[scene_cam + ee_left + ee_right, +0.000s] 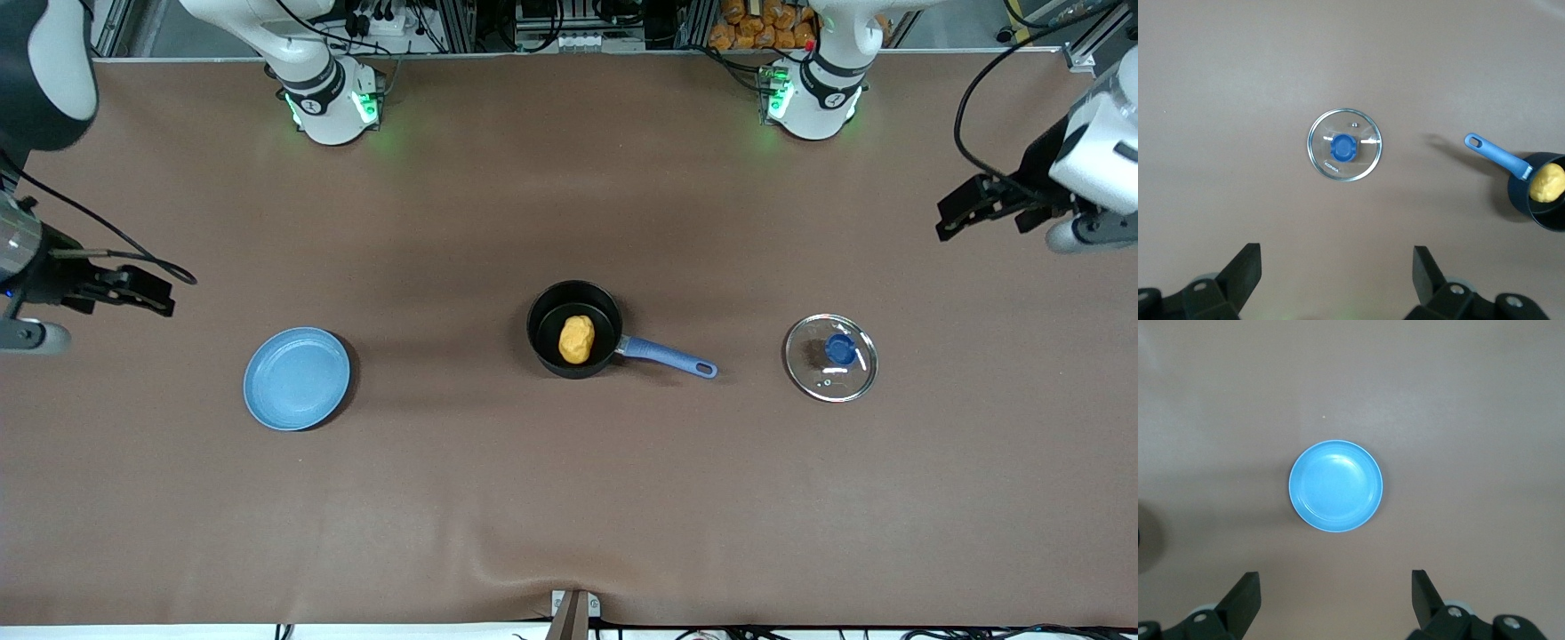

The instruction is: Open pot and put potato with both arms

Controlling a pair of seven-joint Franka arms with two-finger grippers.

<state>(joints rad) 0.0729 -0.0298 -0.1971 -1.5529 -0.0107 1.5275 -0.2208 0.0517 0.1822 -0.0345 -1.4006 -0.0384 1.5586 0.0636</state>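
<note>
- The glass lid (1345, 145) with its blue knob (1343, 147) lies flat on the brown table (1238, 80), pretty much mid-view.
- The pot (1538, 203) is cut off at the picture's edge, well apart from the lid, its blue handle (1495, 155) pointing toward the lid.
- The potato (1546, 183) sits inside the pot.
- The left gripper (1337, 272) has its two black fingers (1245, 267) spread wide, nothing between them, hanging above bare table near the lid.

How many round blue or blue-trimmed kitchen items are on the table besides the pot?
2. The plate lies toward the right arm's end of the table; the glass lid with its blue knob lies toward the left arm's end. The pot sits between them, holding the potato.
</note>
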